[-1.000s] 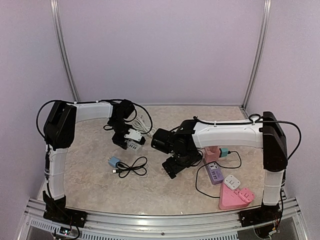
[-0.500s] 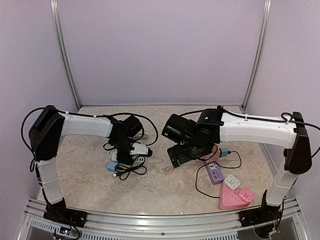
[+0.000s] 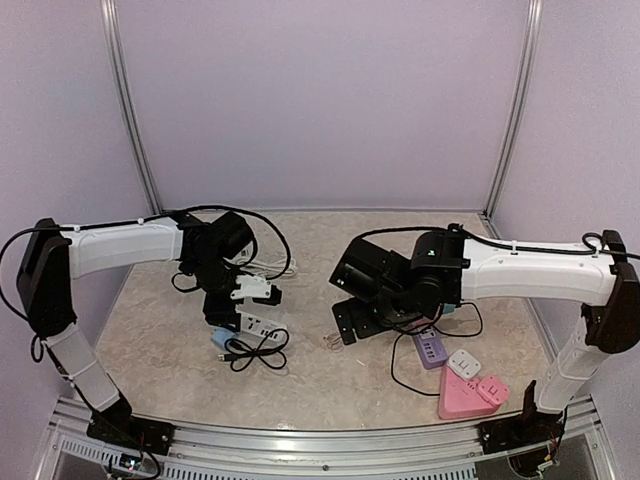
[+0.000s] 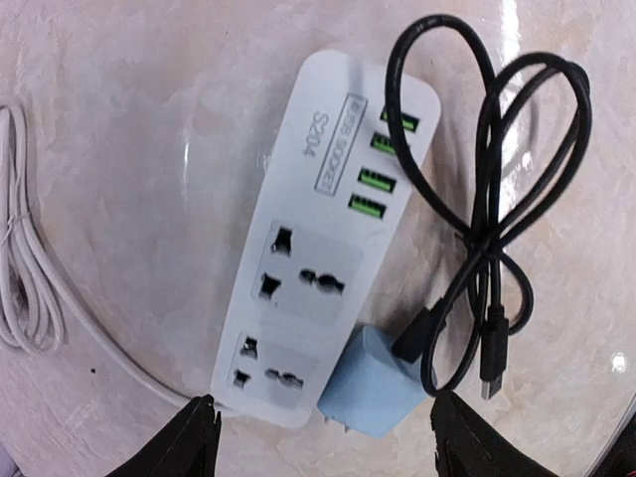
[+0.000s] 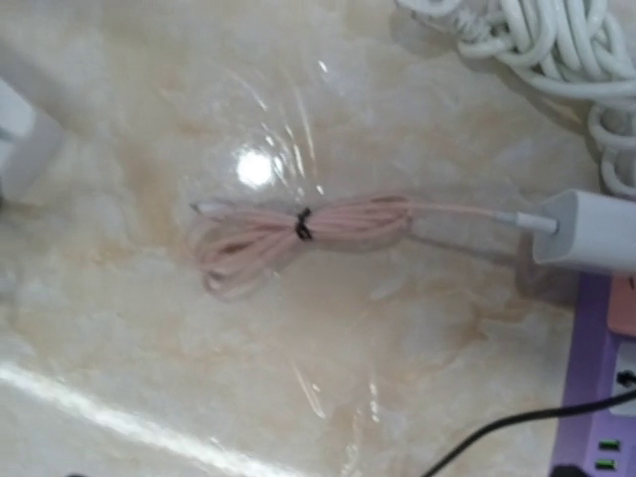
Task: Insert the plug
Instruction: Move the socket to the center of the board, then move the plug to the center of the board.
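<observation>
The blue plug (image 4: 376, 386) lies on the table, its prongs toward the bottom edge of the left wrist view, touching the near end of a white power strip (image 4: 318, 238) that has green USB ports. A black cable (image 4: 497, 209) runs from the plug in loops. My left gripper (image 4: 328, 445) hovers open above the plug and the strip's end, a finger on each side and nothing held. In the top view the left gripper (image 3: 232, 316) stands over the strip (image 3: 258, 322) and plug (image 3: 221, 338). My right gripper (image 3: 345, 322) is open over bare table; its fingers stay outside the right wrist view.
A tied pink cable (image 5: 298, 227) leads to a white adapter (image 5: 588, 231) on a purple strip (image 5: 596, 397). A white coiled cord (image 5: 556, 40) lies beyond. A pink triangular socket block (image 3: 470, 395) sits at the near right.
My left arm swung back and slightly left to stand over the strip and plug; its jaws narrowed, then widened again. My right arm rose and its gripper turned.
</observation>
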You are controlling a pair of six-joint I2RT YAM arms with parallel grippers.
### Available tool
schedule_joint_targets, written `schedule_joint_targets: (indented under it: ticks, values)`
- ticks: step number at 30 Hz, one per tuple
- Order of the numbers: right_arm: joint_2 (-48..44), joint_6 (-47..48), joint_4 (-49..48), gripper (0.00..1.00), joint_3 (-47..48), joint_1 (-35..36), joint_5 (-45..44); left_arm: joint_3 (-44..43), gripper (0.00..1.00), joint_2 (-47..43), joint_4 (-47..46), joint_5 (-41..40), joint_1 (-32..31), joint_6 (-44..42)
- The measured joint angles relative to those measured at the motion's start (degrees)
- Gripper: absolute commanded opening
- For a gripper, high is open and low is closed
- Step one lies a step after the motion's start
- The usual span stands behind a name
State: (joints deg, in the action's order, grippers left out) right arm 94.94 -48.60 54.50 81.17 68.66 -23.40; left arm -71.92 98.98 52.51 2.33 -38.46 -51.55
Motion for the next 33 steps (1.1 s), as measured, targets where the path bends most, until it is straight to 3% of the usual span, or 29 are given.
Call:
schedule_joint_targets:
  ticks: [6, 13, 22, 27, 33]
  values:
    - [-6.12, 1.16, -7.91, 1.00, -3.41, 0.17, 0.28, 10.88, 0.50, -9.25, 0.57, 1.40, 5.81, -6.10]
    - [-12.17, 2.01, -17.57, 1.00, -9.03, 0.22, 1.25, 21.79, 0.56, -9.42, -4.87, -1.31, 5.64, -13.60]
    - [-13.62, 1.18, -21.55, 1.00, -12.17, 0.22, 2.56, 21.79, 0.56, -9.42, -10.38, -2.71, 5.79, -16.96]
    - [-13.18, 1.44, -21.86, 1.00, -11.85, 0.22, 2.86, 16.94, 0.56, -8.96, -10.12, -3.43, 6.69, -18.60]
    - [-12.31, 1.68, -21.55, 1.00, -11.67, 0.22, 2.91, 13.44, 0.48, -6.86, -10.88, -3.67, 4.94, -19.52]
